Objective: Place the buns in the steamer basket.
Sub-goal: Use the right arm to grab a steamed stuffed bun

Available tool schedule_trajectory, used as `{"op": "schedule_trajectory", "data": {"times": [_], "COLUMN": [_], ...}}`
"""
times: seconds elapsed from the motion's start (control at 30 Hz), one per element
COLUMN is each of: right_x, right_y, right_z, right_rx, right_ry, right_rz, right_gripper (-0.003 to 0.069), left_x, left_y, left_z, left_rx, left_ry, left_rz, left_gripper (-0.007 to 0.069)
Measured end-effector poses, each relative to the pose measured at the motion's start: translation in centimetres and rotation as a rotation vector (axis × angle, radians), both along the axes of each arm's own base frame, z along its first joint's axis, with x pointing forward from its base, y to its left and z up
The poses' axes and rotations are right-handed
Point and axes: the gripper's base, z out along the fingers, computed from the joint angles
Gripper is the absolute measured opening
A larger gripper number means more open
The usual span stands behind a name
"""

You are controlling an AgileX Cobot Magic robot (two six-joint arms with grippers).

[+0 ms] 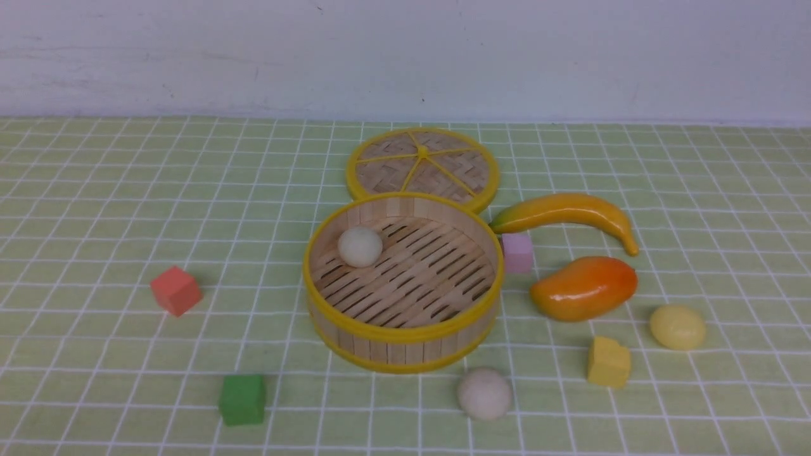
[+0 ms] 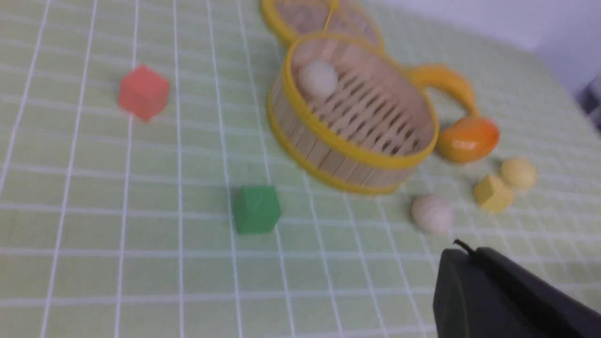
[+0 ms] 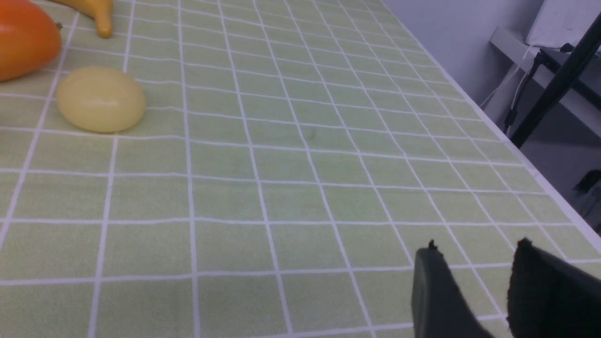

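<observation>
Close to the robot, the left gripper [image 2: 462,258] has its jaws pressed together on nothing, and a smooth, round off-white bun [image 1: 485,393] lies just past its tip, in front of the steamer basket [image 1: 403,334]. The right gripper [image 3: 476,249] has its jaws spread and empty, and the pale yellow bun [image 1: 677,327] lies on its side of the table, near the shiny mango [image 1: 583,288]. Farther back, the other off-white bun [image 1: 360,246] sits on the basket's slatted bamboo floor.
</observation>
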Motion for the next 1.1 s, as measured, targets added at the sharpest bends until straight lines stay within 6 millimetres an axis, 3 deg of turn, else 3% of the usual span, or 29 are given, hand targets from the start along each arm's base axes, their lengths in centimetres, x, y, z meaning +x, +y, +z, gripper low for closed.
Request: {"op": "schedule_trajectory", "data": {"times": [0.1,0.5,0.77,0.9,1.03,1.1], "right_x": [0.0,0.0,0.0,0.0,0.0,0.0], "right_y": [0.0,0.0,0.0,0.0,0.0,0.0], "right_z": [0.0,0.0,0.0,0.0,0.0,0.0], "right_rx": [0.0,0.0,0.0,0.0,0.0,0.0], "right_ry": [0.0,0.0,0.0,0.0,0.0,0.0], "right_rz": [0.0,0.0,0.0,0.0,0.0,0.0], "right_gripper": [0.0241,0.0241,0.0241,0.0241,0.0241,0.0241], "left_x": [-0.8,-0.8,0.2,1.5,2.9,3.7], "left_y": [0.4,0.4,0.9,0.8,0.9,1.0], "left_z": [-0.3,-0.4,-0.2,-1.7,-4.3,-6.6], "left_rx": [-0.017,-0.016,0.024,0.043,0.081,0.102], "left_ry": [-0.074,-0.079,-0.213,-0.253,-0.217,-0.154], "left_rz": [0.013,0.018,0.094,0.187,0.283,0.315], "left_gripper": [-0.0013,-0.0013,-0.0013,-0.0013,-0.0013,-0.0013]}}
